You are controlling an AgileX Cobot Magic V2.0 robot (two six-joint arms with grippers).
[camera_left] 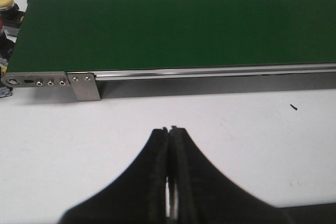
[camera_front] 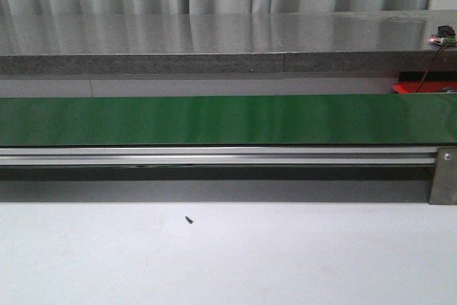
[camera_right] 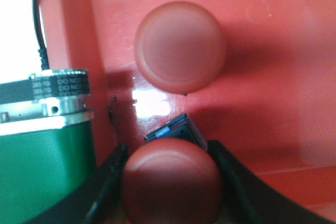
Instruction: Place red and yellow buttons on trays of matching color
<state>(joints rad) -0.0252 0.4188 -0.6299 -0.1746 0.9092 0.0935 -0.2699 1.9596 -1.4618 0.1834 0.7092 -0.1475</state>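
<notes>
We see our left gripper (camera_left: 171, 177) as two matte black fingers (camera_left: 142, 182), broad at the base and curving to narrow tips, with a bright metallic strip in the seam between them. Our right gripper (camera_right: 170, 182) shows the same black, smoothly curved fingers (camera_right: 107, 182), edges blurred.

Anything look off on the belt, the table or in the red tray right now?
Only a small dark speck lies loose on the white table in front of the green belt. In the red tray, one red button sits normally; the right claw grips another.
</notes>
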